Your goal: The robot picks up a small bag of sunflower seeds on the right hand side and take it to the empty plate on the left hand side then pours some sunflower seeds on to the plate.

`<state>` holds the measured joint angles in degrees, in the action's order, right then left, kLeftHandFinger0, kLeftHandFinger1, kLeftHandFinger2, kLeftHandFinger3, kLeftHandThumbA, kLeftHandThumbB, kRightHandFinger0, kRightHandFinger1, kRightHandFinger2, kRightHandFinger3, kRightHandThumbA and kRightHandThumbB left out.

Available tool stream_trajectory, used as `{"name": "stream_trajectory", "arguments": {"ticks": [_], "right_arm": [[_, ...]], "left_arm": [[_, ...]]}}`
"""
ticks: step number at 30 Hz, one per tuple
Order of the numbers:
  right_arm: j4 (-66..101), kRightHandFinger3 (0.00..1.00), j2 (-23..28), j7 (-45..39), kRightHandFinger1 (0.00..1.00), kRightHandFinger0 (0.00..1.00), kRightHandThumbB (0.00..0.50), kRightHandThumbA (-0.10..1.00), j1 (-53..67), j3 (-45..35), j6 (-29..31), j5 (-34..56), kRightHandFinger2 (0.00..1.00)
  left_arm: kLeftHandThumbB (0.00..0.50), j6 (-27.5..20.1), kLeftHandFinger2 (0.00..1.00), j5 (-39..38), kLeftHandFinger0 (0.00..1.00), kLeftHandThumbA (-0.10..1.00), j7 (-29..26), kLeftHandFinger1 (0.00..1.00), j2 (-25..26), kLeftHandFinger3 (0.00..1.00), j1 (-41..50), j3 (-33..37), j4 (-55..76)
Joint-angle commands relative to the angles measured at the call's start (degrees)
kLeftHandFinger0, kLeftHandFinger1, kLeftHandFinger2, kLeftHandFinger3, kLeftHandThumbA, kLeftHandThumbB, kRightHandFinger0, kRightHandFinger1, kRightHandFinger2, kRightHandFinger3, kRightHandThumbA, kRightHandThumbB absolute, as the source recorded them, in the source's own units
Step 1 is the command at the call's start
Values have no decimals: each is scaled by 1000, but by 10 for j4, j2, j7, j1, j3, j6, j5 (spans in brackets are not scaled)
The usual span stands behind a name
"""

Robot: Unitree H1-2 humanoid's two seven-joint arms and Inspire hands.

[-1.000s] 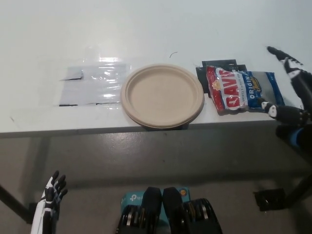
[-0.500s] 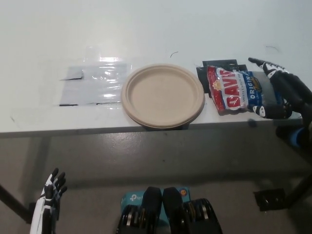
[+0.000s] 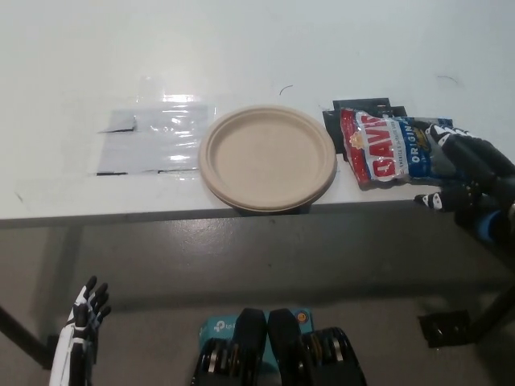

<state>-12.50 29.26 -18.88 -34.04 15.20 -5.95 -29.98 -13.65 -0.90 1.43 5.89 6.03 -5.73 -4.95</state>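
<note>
Seed bag (image 3: pixel 386 151) lies under the right hand's (image 3: pixel 465 173) fingers.

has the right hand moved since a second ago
Yes. The right hand has come in toward picture left and down over the right end of the seed bag, which stays put beside the plate.

— What do we lose at the right of the frame?
— The right hand (image 3: pixel 465 178) covers the right end of the sunflower seed bag (image 3: pixel 389 149).
— And lower left?
— The left hand (image 3: pixel 79 334) is cut off by the bottom edge.
</note>
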Motion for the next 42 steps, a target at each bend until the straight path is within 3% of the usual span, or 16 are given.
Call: {"name": "stream_trajectory", "arguments": {"ticks": [1,3,5,10,12,19,27,32,38,42], "right_arm": [[-7,1000,15,3,1000,1000,493,854,-40,-6,5,-9,1000],[-11,1000,14,9,1000,1000,491,890,-42,-7,9,-12,1000],[-20,1000,13,31,1000,1000,479,996,-43,-8,27,-19,1000],[-16,1000,10,36,1000,1000,424,1000,-46,-13,20,-20,1000],[-21,1000,9,37,1000,1000,414,1000,-48,-13,22,-18,1000],[-43,1000,6,49,1000,1000,369,1000,-57,-15,33,-17,1000],[-53,1000,3,48,1000,1000,365,1000,-66,-17,30,-17,1000],[-85,1000,-1,56,1000,1000,409,1000,-82,-11,44,-20,1000],[-109,1000,-6,65,1000,1000,401,1000,-89,-9,57,-20,1000],[-120,1000,-6,60,1000,1000,416,1000,-98,-4,54,-22,1000]], "left_arm": [[127,-17,1000,1,1000,1000,0,1000,7,1000,0,0,11],[126,-19,1000,-5,1000,1000,3,1000,7,1000,0,-1,9],[120,-19,1000,-1,1000,1000,1,1000,7,1000,0,-1,9],[125,-17,1000,-2,1000,1000,2,1000,7,1000,0,0,10],[158,-11,1000,-5,1000,1000,2,1000,5,1000,4,-1,13],[91,-15,1000,-8,1000,1000,7,1000,8,1000,4,0,11],[98,-9,1000,-6,1000,1000,3,1000,5,1000,5,0,16],[105,-8,1000,-6,1000,1000,3,1000,5,1000,-1,0,15],[80,-7,1000,-8,1000,1000,5,1000,4,1000,3,1,18],[100,-12,1000,-6,1000,1000,3,1000,5,1000,2,0,15]]}}
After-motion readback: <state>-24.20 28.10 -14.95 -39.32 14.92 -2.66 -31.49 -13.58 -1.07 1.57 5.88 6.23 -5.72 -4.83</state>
